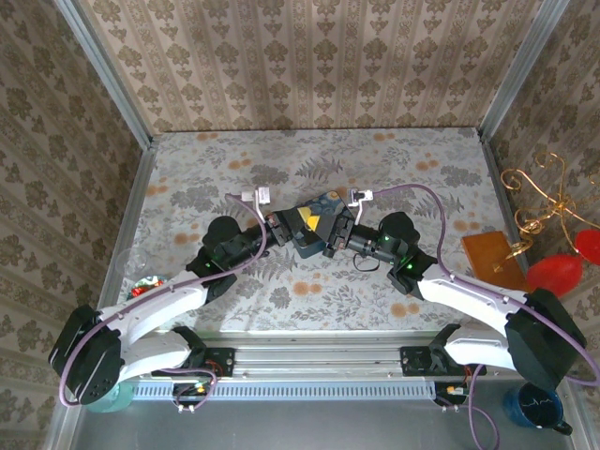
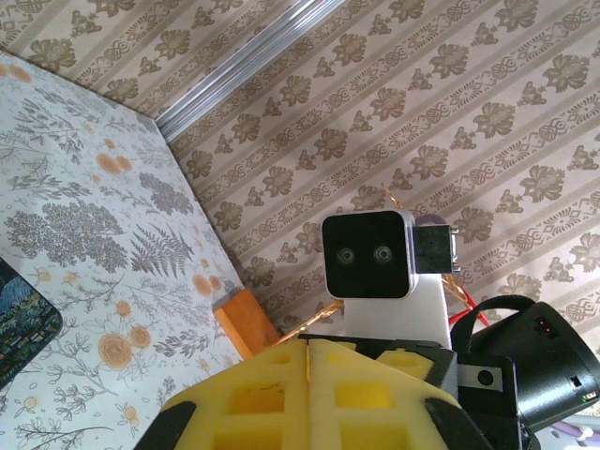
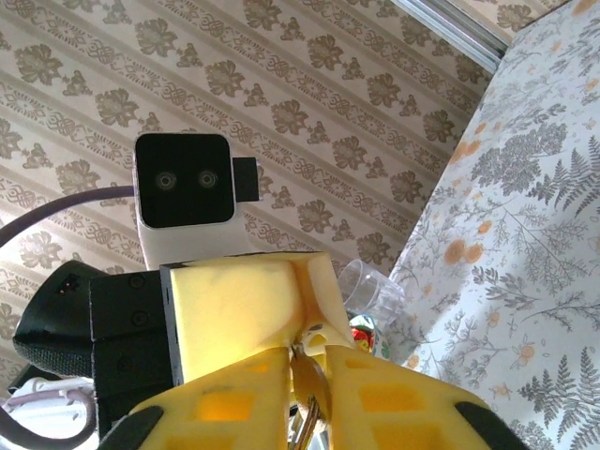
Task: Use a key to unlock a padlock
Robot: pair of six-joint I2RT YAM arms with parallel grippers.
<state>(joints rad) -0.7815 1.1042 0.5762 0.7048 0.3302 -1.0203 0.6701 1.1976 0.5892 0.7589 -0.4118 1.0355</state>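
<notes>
My two grippers meet nose to nose above the blue swirl-painted tin at mid-table. In the left wrist view my left gripper has its yellow pads pressed together, with a thin brassy sliver pinched in the seam. The right wrist view shows a flat brassy key running from that seam down between the fingers of my right gripper. Both of those pads are still closing on the key, and a silvery ring hangs below it. From above, the left gripper and right gripper almost touch. The padlock is hidden.
A wooden block lies at the right, next to a gold wire ornament and red balls. A clear plastic cup lies by the left wall. A blue mug stands off the table, near right.
</notes>
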